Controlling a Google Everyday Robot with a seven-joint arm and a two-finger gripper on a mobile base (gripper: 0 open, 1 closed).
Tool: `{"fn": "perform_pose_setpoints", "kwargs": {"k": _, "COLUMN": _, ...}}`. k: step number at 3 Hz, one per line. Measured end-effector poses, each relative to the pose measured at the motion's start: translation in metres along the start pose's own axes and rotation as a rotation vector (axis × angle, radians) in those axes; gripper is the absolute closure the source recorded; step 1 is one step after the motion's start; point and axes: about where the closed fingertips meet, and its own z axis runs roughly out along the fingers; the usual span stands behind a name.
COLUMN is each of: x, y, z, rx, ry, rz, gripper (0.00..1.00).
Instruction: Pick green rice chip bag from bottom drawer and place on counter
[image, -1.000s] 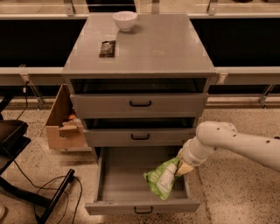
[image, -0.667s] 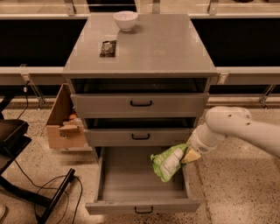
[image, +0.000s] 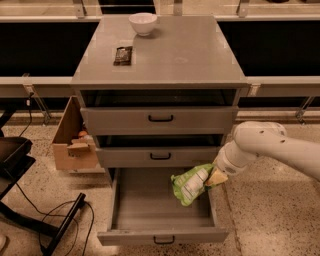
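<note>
The green rice chip bag hangs in the air above the right side of the open bottom drawer, lifted clear of its floor. My gripper is at the end of the white arm coming in from the right and is shut on the bag's right end. The counter is the grey top of the cabinet, well above the gripper and the bag.
A white bowl and a dark flat packet lie on the counter's back left. The two upper drawers are pushed in. A cardboard box stands left of the cabinet, and a black stand with cables is at lower left.
The gripper has lifted the bag up from low in the bottom drawer. The arm has drawn back up and to the right.
</note>
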Motion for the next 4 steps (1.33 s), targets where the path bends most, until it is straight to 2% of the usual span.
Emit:
{"fn": "perform_pose_setpoints", "kwargs": {"k": 1, "x": -0.007, "y": -0.003, "z": -0.029, "rx": 0.02, "ry": 0.0, "rz": 0.007, "gripper": 1.0}}
{"fn": "perform_pose_setpoints", "kwargs": {"k": 2, "x": -0.026, "y": -0.01, "z": -0.095, "rx": 0.065, "ry": 0.011, "rz": 0.036, "gripper": 1.0}}
{"fn": "perform_pose_setpoints", "kwargs": {"k": 3, "x": -0.047, "y": -0.031, "z": -0.174, "rx": 0.13, "ry": 0.006, "rz": 0.087, "gripper": 1.0}}
{"fn": "perform_pose_setpoints", "kwargs": {"k": 4, "x": -0.079, "y": -0.081, "z": -0.283, "rx": 0.285, "ry": -0.009, "rz": 0.184, "gripper": 1.0}}
